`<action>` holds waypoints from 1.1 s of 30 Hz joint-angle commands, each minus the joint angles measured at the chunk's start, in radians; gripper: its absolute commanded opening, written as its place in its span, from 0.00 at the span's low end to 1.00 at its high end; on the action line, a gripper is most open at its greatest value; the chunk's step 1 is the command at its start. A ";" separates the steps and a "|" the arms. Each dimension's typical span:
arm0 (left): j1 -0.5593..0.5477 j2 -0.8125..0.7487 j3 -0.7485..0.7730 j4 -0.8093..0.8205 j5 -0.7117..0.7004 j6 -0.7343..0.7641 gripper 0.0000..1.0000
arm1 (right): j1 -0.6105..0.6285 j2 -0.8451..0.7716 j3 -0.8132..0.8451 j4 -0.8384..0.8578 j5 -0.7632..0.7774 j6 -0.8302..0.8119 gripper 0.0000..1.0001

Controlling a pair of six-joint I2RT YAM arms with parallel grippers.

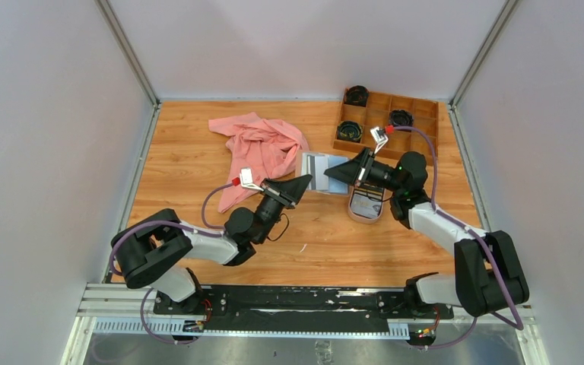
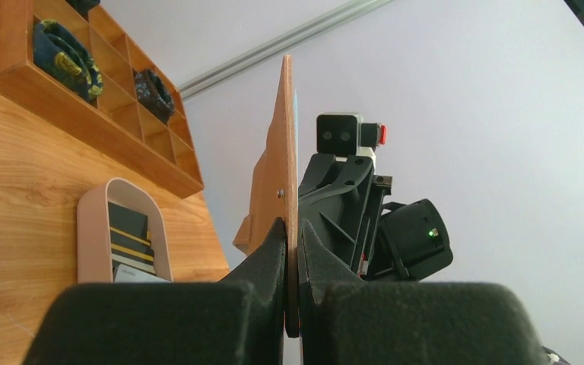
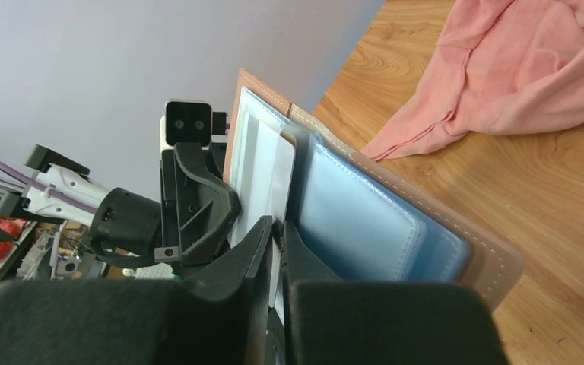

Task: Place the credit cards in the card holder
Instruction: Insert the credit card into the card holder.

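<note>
The tan card holder (image 1: 318,173) hangs open above the table between both arms. My left gripper (image 1: 300,185) is shut on its left edge; in the left wrist view the holder (image 2: 281,137) stands edge-on in the left gripper (image 2: 291,224). My right gripper (image 1: 342,171) comes in from the right, shut on a whitish credit card (image 3: 262,163). In the right wrist view the right gripper (image 3: 277,224) pinches the card's near edge, and the card lies against the holder's light blue pockets (image 3: 357,220). More credit cards (image 1: 366,204), black with pale stripes (image 2: 131,234), lie in the tray.
The oval pinkish-beige tray (image 1: 366,220) sits on the table below the right gripper and shows in the left wrist view too (image 2: 91,228). A pink cloth (image 1: 258,148) lies crumpled at the back left. A wooden compartment box (image 1: 418,125) with dark rolled items stands at the back right.
</note>
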 commanded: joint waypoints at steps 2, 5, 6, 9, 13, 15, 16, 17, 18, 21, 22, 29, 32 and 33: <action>-0.011 -0.032 -0.006 0.074 0.002 0.000 0.00 | 0.063 -0.004 0.030 -0.140 -0.142 -0.118 0.14; -0.011 -0.052 -0.032 0.073 -0.006 0.017 0.00 | 0.062 -0.008 0.044 -0.186 -0.155 -0.163 0.25; -0.011 -0.059 -0.042 0.073 -0.011 0.018 0.00 | 0.062 -0.009 0.047 -0.194 -0.160 -0.174 0.28; -0.011 -0.082 -0.071 0.075 -0.022 0.017 0.00 | 0.062 -0.008 0.057 -0.225 -0.170 -0.206 0.36; -0.010 -0.112 -0.097 0.074 -0.028 0.022 0.00 | 0.062 -0.009 0.079 -0.257 -0.193 -0.247 0.40; -0.011 -0.129 -0.108 0.075 -0.029 0.027 0.00 | 0.063 -0.020 0.094 -0.302 -0.196 -0.294 0.41; -0.011 -0.132 -0.113 0.074 -0.030 0.028 0.00 | 0.062 -0.026 0.105 -0.336 -0.197 -0.325 0.41; -0.011 -0.138 -0.120 0.073 -0.030 0.030 0.00 | 0.062 -0.032 0.115 -0.375 -0.195 -0.356 0.41; -0.010 -0.141 -0.126 0.072 -0.030 0.030 0.00 | 0.063 -0.036 0.127 -0.410 -0.193 -0.393 0.41; -0.011 -0.146 -0.142 0.073 -0.020 0.036 0.00 | 0.064 -0.052 0.160 -0.535 -0.186 -0.518 0.41; -0.011 -0.146 -0.146 0.072 -0.014 0.039 0.00 | 0.064 -0.057 0.171 -0.572 -0.185 -0.570 0.40; -0.011 -0.153 -0.182 0.071 0.021 0.055 0.00 | 0.093 -0.082 0.255 -0.811 -0.155 -0.852 0.17; -0.011 -0.149 -0.182 0.070 0.053 0.059 0.00 | 0.134 -0.072 0.285 -0.911 -0.086 -0.968 0.07; -0.011 -0.148 -0.183 0.070 0.062 0.058 0.00 | 0.145 -0.068 0.293 -0.948 -0.064 -0.993 0.06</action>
